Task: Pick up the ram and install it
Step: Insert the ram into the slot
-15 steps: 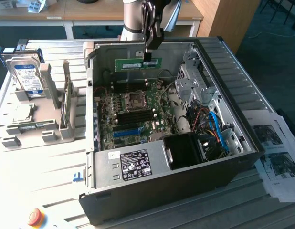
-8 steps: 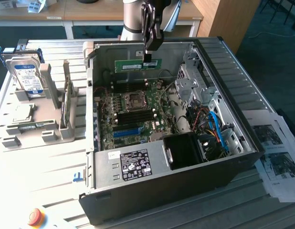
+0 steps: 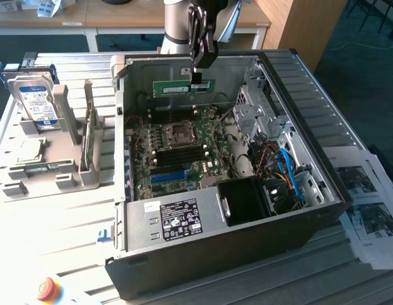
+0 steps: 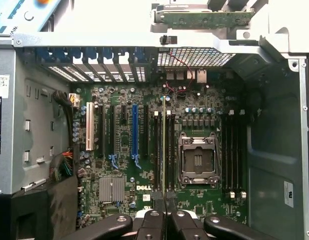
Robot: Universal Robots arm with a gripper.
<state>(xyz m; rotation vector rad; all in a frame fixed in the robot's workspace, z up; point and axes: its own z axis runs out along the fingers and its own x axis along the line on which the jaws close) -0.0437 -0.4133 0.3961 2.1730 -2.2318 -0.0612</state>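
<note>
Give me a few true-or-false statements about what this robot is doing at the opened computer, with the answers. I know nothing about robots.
1. The gripper is clamped on the ram. True.
2. The ram is seated in a slot on the motherboard. False: it hangs in the gripper above the board, over the computer case.
3. The computer case is open, so the motherboard can be seen. True.
4. The hard drive lies inside the case. False: it stands outside the case in a grey holder, on the exterior view's left.
5. The gripper grasps the ram by its lower edge. False: it grips it from above.
</note>
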